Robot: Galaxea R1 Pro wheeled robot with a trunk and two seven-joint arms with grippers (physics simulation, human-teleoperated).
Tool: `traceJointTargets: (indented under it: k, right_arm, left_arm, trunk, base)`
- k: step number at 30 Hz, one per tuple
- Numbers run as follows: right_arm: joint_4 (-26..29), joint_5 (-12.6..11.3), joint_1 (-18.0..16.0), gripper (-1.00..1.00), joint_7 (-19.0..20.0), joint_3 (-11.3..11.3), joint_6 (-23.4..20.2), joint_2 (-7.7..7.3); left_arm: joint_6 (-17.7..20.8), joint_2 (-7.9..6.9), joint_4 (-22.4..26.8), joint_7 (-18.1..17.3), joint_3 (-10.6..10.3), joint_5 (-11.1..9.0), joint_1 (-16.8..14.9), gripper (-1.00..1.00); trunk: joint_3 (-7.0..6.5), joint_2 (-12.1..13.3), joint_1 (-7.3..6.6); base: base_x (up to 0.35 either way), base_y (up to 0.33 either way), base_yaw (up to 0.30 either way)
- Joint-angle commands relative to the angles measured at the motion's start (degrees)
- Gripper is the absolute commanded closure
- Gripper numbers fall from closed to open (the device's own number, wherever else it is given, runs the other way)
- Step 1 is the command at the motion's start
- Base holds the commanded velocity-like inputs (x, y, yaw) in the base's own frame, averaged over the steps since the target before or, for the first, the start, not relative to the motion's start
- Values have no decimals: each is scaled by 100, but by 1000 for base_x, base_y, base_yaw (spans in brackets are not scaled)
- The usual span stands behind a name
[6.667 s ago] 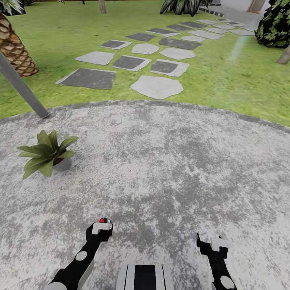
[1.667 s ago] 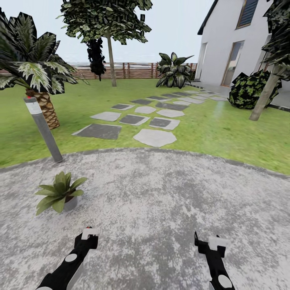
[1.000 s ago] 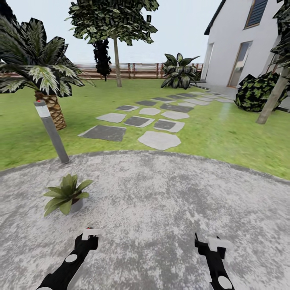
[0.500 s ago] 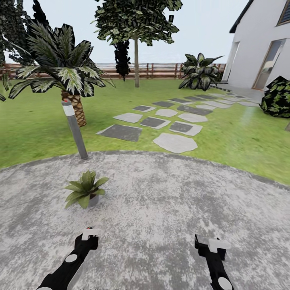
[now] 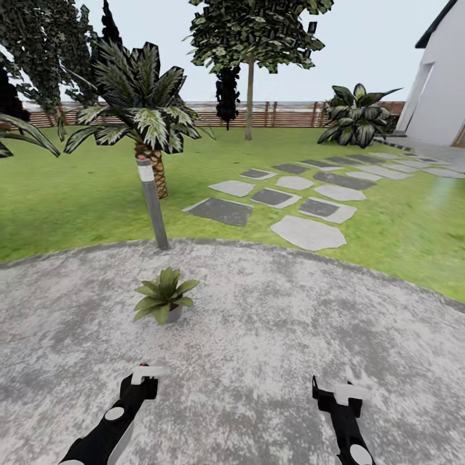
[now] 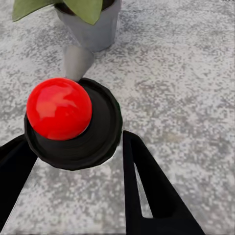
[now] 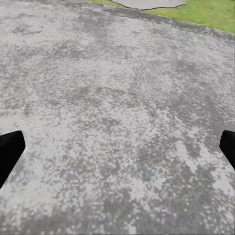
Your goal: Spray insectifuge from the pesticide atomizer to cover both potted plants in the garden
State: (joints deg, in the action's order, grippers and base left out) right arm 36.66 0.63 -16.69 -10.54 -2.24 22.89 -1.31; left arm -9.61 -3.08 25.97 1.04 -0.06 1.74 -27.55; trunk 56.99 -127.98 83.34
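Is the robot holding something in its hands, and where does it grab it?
The left hand holds the pesticide atomizer by its body, below the red top. The right hand is open and holds nothing.

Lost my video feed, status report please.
Left gripper shut on pesticide atomizer, red top up. Right gripper open, empty. One potted plant ahead-left on the patio; nothing between.

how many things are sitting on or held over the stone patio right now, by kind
potted plant: 1
pesticide atomizer, gripped in the left hand: 1
robot hands, left and right hand: 2
total: 4
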Motion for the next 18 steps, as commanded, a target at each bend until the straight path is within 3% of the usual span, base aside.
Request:
traceJointTargets:
  k: [1, 9, 18]
  right_arm:
    - [-1, 8, -1, -100, -18, 3, 14, -1]
    - [-1, 8, -1, -100, -18, 3, 14, -1]
    - [-1, 6, -1, -100, -18, 4, 14, -1]
  left_arm:
    - [-21, 1, -6, 11, 3, 19, -5, 100]
    - [-23, 1, -4, 19, 14, 18, -5, 100]
    - [-15, 1, -23, 11, 15, 13, -5, 100]
  trunk:
    - [4, -2, -1]
    - [-14, -2, -1]
    - [-52, -2, -1]
  base:
    - [0, 0, 277]
    - [0, 15, 277]
    - [42, 248, 266]
